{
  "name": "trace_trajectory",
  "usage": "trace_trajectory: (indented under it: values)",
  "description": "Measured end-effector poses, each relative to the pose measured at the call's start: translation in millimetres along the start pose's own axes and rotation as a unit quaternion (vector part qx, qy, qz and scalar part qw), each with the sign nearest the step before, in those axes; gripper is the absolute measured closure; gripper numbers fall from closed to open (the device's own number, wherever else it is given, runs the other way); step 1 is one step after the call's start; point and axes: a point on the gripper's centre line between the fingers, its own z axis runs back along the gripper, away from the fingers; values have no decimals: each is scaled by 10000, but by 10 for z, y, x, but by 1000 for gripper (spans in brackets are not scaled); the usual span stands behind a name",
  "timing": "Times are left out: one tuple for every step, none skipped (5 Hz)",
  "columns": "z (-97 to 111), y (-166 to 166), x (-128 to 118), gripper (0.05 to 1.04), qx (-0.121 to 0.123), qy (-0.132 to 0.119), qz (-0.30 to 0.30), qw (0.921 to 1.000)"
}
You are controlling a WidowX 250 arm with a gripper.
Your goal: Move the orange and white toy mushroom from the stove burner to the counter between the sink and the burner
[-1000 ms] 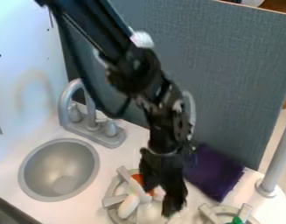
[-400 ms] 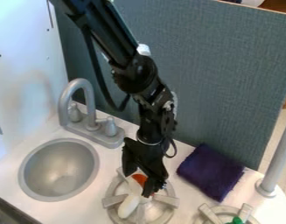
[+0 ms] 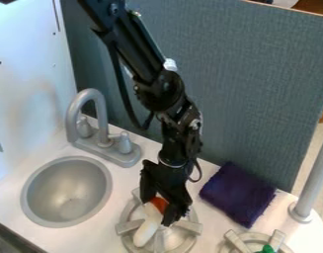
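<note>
Gripper (image 3: 157, 213) spread | at orange-and-white object (image 3: 147, 231), seemingly a toy | gray burner (image 3: 129, 227) below | purple cloth (image 3: 237, 194) nearby

White object (image 3: 146, 232), 2 grey burners (image 3: 128, 227)

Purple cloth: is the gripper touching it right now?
Apart. The camera view shows a strip of white counter between the gripper and the purple cloth.

The gripper (image 3: 158, 213) is farther left and to the far side over the burner (image 3: 129, 226) than 1 second ago, uncovering the purple cloth (image 3: 237, 194).
</note>
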Motion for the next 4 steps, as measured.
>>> trace_trajectory:
  values:
    - [-59, 41, 13, 83, -58, 85, 28, 9999]
    - [-150, 117, 19, 110, -99, 196, 97, 9997]
    - [-184, 97, 48, 298, -171, 187, 60, 9997]
    - [-185, 96, 67, 407, -207, 121, 75, 9997]
